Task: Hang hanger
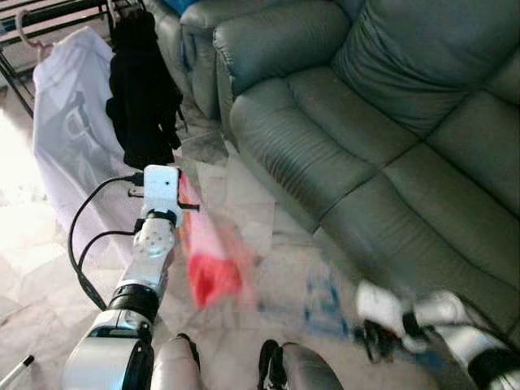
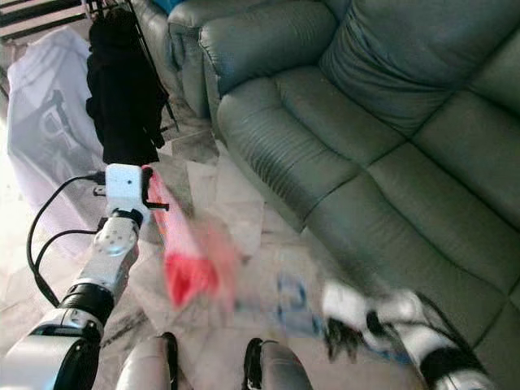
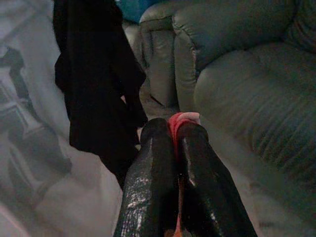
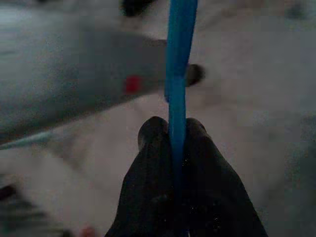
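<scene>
My left gripper (image 3: 175,129) is shut on the edge of a pink and red garment. The blurred red garment (image 1: 213,268) hangs from that gripper over the floor, beside the left wrist (image 1: 161,185). Low on the right, near the sofa's front, my right gripper (image 4: 173,129) is shut on a blue hanger (image 4: 180,49). In the eye views that blue hanger (image 1: 325,301) is only a blur. A clothes rack (image 1: 49,12) stands at the far left, with a white shirt (image 1: 73,122) and a black garment (image 1: 142,97) hanging on it.
A grey-green leather sofa (image 1: 390,122) takes up the right and the back. Pale marble floor (image 1: 244,195) runs between the sofa and the rack. Black cables (image 1: 81,244) loop off my left arm. The picture is blurred around the red garment and the blue hanger.
</scene>
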### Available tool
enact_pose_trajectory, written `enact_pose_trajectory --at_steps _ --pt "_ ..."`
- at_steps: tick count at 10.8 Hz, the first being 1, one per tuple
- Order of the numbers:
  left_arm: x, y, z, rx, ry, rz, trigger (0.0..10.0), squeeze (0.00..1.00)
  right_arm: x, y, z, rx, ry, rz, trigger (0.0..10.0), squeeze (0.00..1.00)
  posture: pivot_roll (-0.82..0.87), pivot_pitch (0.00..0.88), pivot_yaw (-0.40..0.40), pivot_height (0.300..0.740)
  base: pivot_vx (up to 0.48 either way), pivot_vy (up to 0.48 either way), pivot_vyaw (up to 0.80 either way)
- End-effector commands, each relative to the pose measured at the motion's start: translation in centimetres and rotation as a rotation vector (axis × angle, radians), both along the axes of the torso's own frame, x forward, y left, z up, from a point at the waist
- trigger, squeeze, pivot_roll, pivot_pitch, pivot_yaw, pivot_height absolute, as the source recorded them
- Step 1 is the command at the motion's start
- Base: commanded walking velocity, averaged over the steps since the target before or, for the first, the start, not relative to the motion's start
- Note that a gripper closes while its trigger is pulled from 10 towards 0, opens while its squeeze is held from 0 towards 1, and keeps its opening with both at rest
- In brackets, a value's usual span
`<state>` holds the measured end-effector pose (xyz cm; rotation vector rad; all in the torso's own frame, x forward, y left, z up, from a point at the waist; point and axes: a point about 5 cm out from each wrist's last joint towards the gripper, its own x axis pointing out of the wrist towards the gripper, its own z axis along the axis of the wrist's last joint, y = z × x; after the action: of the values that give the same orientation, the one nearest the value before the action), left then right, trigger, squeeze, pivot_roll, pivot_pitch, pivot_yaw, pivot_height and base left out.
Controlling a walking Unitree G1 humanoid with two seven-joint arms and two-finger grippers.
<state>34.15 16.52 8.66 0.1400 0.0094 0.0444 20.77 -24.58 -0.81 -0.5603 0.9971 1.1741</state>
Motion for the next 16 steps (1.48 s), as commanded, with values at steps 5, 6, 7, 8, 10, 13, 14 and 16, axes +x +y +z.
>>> enact_pose_trajectory --at_steps 5,6,7,8,10,13,14,16 --pt "0.6 -0.4 1.0 0.013 -0.035 -0.006 10.0 0.00 -1.0 1.5 0.2 0.109 0.019 0.075 10.0 0.00 -0.05 0.170 -0.081 0.740 0.000 0.000 0.00" --pt "0.2 -0.3 0.1 0.098 0.003 -0.025 10.0 0.00 3.6 2.7 2.7 0.232 -0.251 -0.149 10.0 0.00 -0.05 0.169 -0.080 0.740 0.000 0.000 0.00" --pt "0.1 0.0 -0.4 0.116 0.028 -0.019 10.0 0.00 5.9 2.9 4.4 0.284 -0.413 -0.283 10.0 0.00 -0.05 0.171 -0.078 0.740 0.000 0.000 0.00" --pt "-0.2 0.8 -1.0 0.155 0.064 0.018 10.0 0.00 9.7 2.2 7.8 0.359 -0.704 -0.609 10.0 0.00 -0.05 0.173 -0.073 0.740 0.000 0.000 0.00" --pt "-0.3 1.3 -1.3 0.165 0.077 0.032 10.0 0.00 11.5 3.2 11.4 0.691 -0.734 -0.851 10.0 0.00 -0.05 0.171 -0.070 0.740 0.000 0.000 0.00" --pt "-0.8 1.1 -2.2 0.124 0.106 0.052 10.0 0.00 12.3 6.2 15.2 1.217 -0.545 -1.041 10.0 0.00 -0.04 0.158 -0.069 0.740 0.000 0.000 0.00" --pt "-0.6 0.8 -1.8 0.130 0.086 0.036 10.0 0.00 12.2 6.5 15.8 1.297 -0.502 -1.039 10.0 0.00 -0.03 0.150 -0.067 0.740 0.000 0.000 0.00" --pt "-0.4 0.0 -1.8 0.092 0.098 -0.020 10.0 0.00 12.0 7.4 16.5 1.294 -0.479 -0.944 10.0 0.00 -0.04 0.146 -0.064 0.740 0.000 0.000 0.00"
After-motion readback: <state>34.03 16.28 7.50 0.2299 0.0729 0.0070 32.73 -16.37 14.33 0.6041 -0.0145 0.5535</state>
